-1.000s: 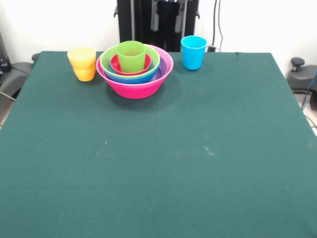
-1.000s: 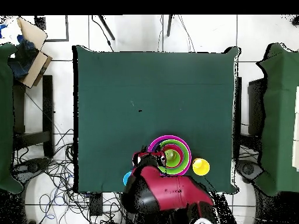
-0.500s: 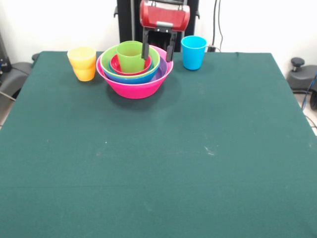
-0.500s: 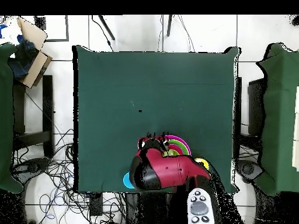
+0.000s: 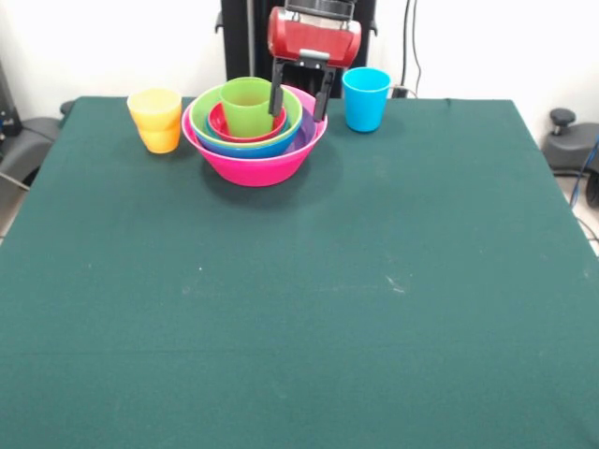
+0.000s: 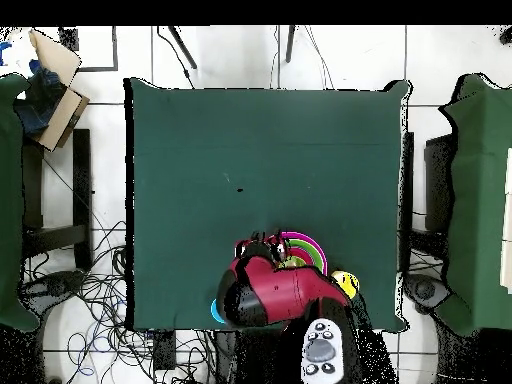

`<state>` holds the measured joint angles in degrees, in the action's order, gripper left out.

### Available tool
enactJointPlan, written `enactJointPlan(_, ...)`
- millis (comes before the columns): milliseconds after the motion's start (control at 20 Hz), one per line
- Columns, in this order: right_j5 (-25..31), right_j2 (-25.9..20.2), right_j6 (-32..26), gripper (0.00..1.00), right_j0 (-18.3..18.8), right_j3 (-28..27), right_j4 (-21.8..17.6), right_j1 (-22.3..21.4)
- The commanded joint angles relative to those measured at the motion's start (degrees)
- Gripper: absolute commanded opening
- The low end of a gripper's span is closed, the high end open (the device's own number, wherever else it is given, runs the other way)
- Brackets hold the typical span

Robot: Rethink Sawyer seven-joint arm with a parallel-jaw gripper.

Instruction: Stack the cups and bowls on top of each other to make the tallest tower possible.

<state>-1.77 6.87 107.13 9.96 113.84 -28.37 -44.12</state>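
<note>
The tower is a large pink bowl (image 5: pixel 255 165) at the far middle of the table, holding nested purple, blue, light green and red bowls with a green cup (image 5: pixel 247 105) upright in the centre. A yellow cup (image 5: pixel 154 106) sits in an orange cup (image 5: pixel 160 139) to its left, and a blue cup (image 5: pixel 365 98) stands alone on the right. My gripper (image 5: pixel 299 103) hangs open over the stack's right side, one finger beside the green cup and the other at the pink rim, holding nothing. In the overhead view the gripper (image 6: pixel 265 243) and arm hide most of the stack (image 6: pixel 306 244).
Green cloth covers the table (image 5: pixel 309 309). In the overhead view the yellow cup (image 6: pixel 345 285) and a sliver of the blue cup (image 6: pixel 215 310) show on either side of the arm near the table's edge. Chairs and cables surround the table.
One second ago no gripper showed in the front view. It came down over the stack's right side and has since shifted slightly right. Cups and bowls have not moved.
</note>
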Motion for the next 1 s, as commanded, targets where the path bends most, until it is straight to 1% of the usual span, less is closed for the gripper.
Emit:
enactJointPlan(50, 0.7, -1.0, 5.0, 1.00, -0.4, 6.3, -2.8, -6.1)
enactJointPlan(200, 1.7, -0.2, 5.3, 1.00, -1.5, 9.0, -2.4, -8.0)
enactJointPlan(250, 2.5, -0.9, 5.1, 1.00, -0.9, 10.0, -2.3, -9.2)
enactJointPlan(300, 4.8, -2.9, 4.0, 1.00, 1.1, 12.8, -2.2, -13.0)
enactJointPlan(350, 6.2, -4.3, 3.2, 1.00, 2.4, 14.7, -1.9, -15.6)
enactJointPlan(400, 8.2, -6.8, 2.0, 1.00, 5.0, 18.0, -1.0, -19.7)
enactJointPlan(450, 9.0, -8.0, 1.3, 1.00, 6.3, 19.7, -0.6, -21.8)
enactJointPlan(500, 10.1, -10.4, 0.2, 1.00, 8.8, 22.4, 0.4, -24.7)
enactJointPlan(600, 10.7, -12.8, -1.0, 1.00, 11.7, 26.2, 1.3, -28.2)
enactJointPlan(700, 9.5, -13.6, -0.5, 1.00, 13.3, 29.4, 0.6, -30.2)
enactJointPlan(800, 8.0, -13.6, 0.4, 1.00, 14.2, 31.7, -0.6, -30.9)
enactJointPlan(950, 6.4, -12.6, 1.5, 1.00, 14.4, 33.6, -2.2, -31.1)
enactJointPlan(1000, 5.9, -11.5, 1.8, 1.00, 14.0, 34.1, -3.0, -31.0)
